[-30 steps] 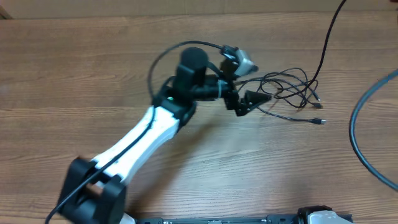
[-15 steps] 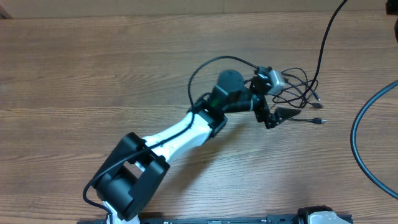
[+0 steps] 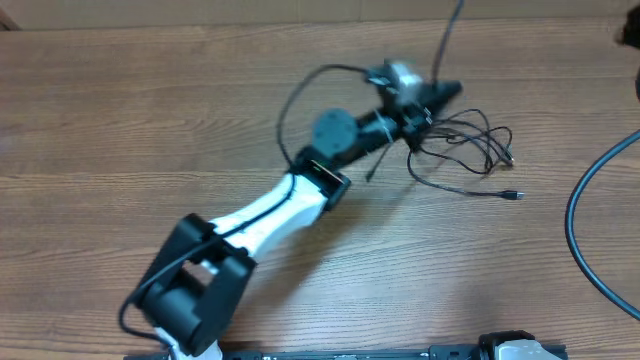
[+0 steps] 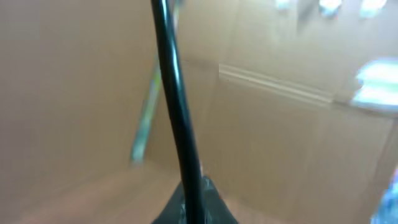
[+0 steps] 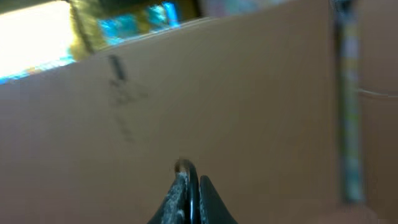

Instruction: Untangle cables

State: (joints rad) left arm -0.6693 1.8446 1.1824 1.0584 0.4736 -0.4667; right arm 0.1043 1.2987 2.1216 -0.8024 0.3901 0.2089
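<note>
**Now the left gripper has a cord**

Left gripper (image 3: 441,95), jaws apart a second ago, has clamped on a black cord (image 4: 174,93) that rises straight from its tips. The overhead view is blurred, so which strand it is stays uncertain. The cables (image 3: 468,150) lie looped on the table (image 3: 150,120) just beside it. Right gripper (image 5: 186,199) is pinched together on a black cord. Pulling apart can probably begin.

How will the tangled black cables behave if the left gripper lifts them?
Likely floppy: the cables lie in loose, curling loops. Probably light, being far thinner than the left gripper. The loops cross, so lifting one strand may drag the rest.
</note>
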